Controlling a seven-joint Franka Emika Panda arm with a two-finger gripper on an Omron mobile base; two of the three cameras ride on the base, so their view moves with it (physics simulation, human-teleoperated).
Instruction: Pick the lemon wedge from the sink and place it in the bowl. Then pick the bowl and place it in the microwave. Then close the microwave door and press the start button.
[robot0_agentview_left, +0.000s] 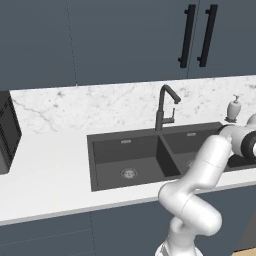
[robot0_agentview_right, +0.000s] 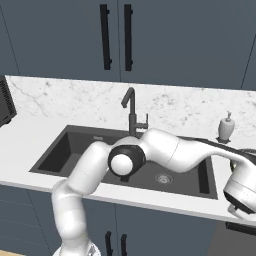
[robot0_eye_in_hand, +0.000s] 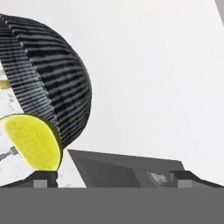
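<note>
Lemon wedge (robot0_eye_in_hand: 33, 141) just above the left fingertip (robot0_eye_in_hand: 41, 179), jaws wide, empty.

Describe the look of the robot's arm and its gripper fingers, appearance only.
The arm is glossy white, built of thick rounded tubular segments that bulge at the bends. Its joints are dark: one shows as a black ring around a white round cap, another as a dark band at the wrist. No cables or markings show. In the hand view, the fingertips are small, dark, blocky, each with a grey square pad.

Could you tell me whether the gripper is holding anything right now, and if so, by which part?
Nothing is held: the gripper stands open, and the lemon wedge sits just above its left fingertip, beside the bowl.
</note>
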